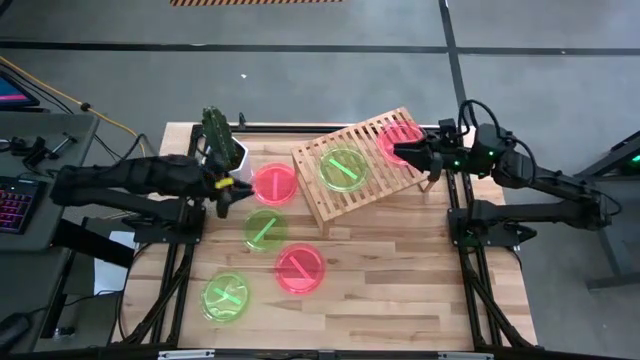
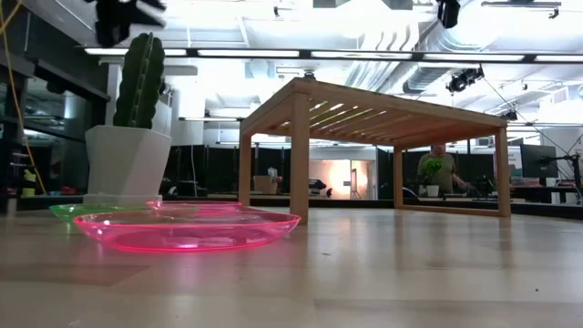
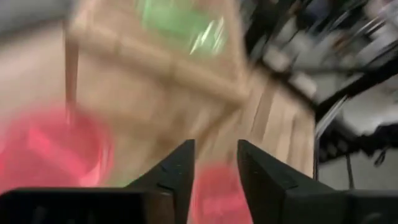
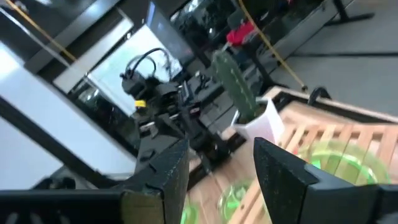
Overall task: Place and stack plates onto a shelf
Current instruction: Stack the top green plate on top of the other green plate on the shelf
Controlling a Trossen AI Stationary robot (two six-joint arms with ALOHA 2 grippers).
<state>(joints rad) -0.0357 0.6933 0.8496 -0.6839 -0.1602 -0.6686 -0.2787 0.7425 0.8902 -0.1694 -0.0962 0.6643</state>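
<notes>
The light-wood slatted shelf (image 1: 362, 165) stands askew at the table's far middle, with a green plate (image 1: 342, 168) and a pink plate (image 1: 402, 138) lying on its slats. On the tabletop lie a pink plate (image 1: 274, 184), a green plate (image 1: 264, 230), another pink plate (image 1: 299, 268) and a green plate (image 1: 226, 296). My left gripper (image 1: 232, 190) hovers open at the left edge of the far pink table plate (image 3: 50, 155), its fingers (image 3: 177, 168) holding nothing. My right gripper (image 1: 402, 153) is open over the shelf's right end, by the pink plate there.
A cactus in a white pot (image 1: 222, 140) stands at the table's far left, just behind my left gripper. In the low view the shelf (image 2: 373, 114) stands on legs beyond a pink plate (image 2: 187, 228). A person (image 2: 437, 171) is far behind. Bare tabletop (image 1: 420, 280) lies near right.
</notes>
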